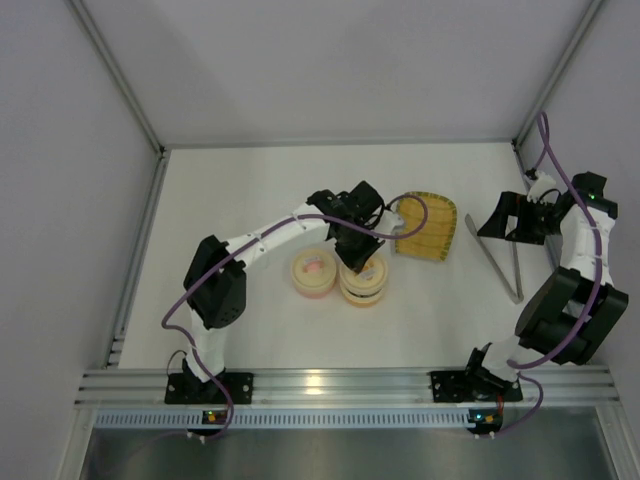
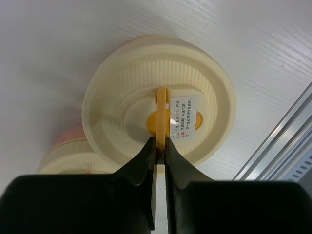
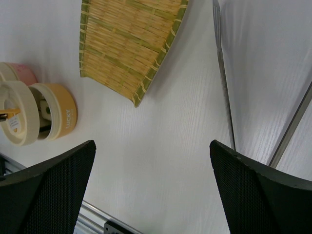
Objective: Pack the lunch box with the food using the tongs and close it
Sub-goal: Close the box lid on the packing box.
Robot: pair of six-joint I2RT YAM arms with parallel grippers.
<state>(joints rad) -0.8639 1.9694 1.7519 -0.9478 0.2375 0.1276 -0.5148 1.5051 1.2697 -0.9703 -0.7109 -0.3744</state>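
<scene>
Evidently the left end effector pinches the cream lid by its tab, tilted over the packed orange tub to close it; right end effector spread, tongs on the desk near it.

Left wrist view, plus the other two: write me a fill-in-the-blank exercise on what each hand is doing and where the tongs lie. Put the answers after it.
1. The left hand is ___ on the yellow tab of the cream lid.
2. The right hand stands wide ___, with nothing between its fingers.
3. In the top view, the tongs lie ungripped to the ___ of the bamboo tray.

Missing words: shut; open; right.
</scene>
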